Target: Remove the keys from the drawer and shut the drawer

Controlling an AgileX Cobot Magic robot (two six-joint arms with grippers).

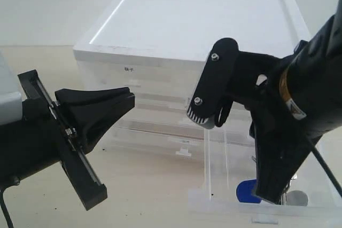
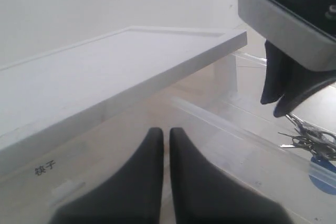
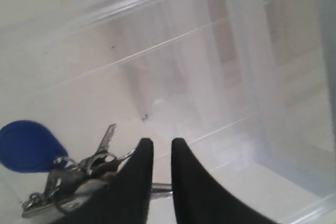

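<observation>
**Clear plastic, bright metal, matt black**

Translucent plastic in the drawer point(image 3: 157, 51), smooth and lightly glossy, with soft glints along the walls. Bare silver metal in the keys point(image 3: 79, 177), shiny and hard-edged. Smooth blue plastic in the round tag point(image 3: 26, 145), with a dull sheen. Plain grey, faintly lustrous, in the disc point(image 1: 299, 198). Opaque white on the cabinet top point(image 1: 197, 25), smooth and satin, with one streak of reflected light. Matt black, plastic or rubber by the look, on the fingers of the left gripper point(image 2: 165, 132) and the right gripper point(image 3: 161, 142). Pale beige on the table point(image 1: 149, 185), matt and even.
</observation>
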